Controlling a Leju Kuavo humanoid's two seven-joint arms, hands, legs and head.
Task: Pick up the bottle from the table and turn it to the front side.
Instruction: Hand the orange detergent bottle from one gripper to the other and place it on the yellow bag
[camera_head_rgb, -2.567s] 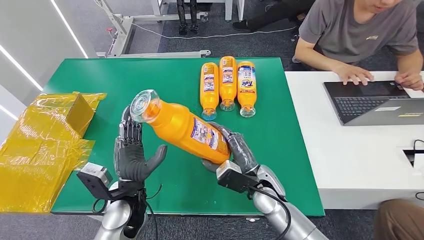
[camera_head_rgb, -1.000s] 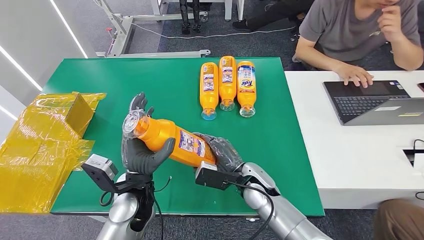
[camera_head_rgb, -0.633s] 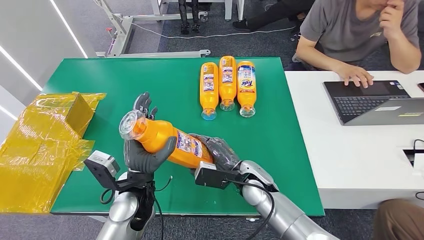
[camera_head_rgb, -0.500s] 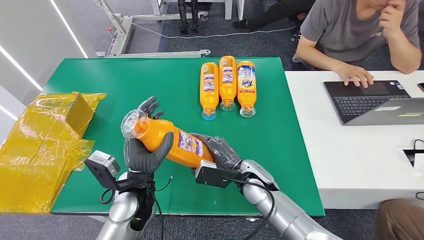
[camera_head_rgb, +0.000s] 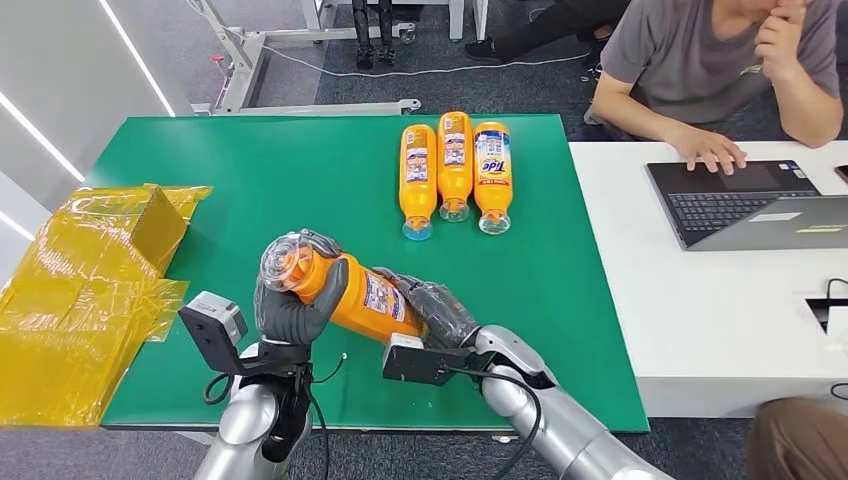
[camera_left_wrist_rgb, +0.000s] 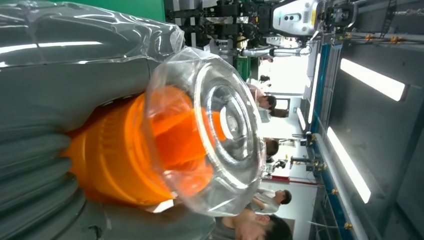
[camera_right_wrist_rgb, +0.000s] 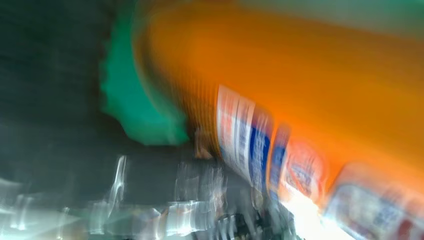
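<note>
An orange bottle with a clear cap and a white and blue label is held tilted above the green table, cap end up and to the left. My left hand wraps its neck just under the cap; the left wrist view shows the cap and orange neck close up inside that hand. My right hand grips the bottle's lower body. The right wrist view is blurred, showing the orange bottle and its label.
Three more orange bottles lie side by side at the table's far middle. Crumpled yellow wrapping covers the left edge. A person sits at a white desk on the right with a laptop.
My left hand, open below the cap at first, has closed around the bottle's neck. The bottle has come lower and nearer to me, and its label has rolled a little.
</note>
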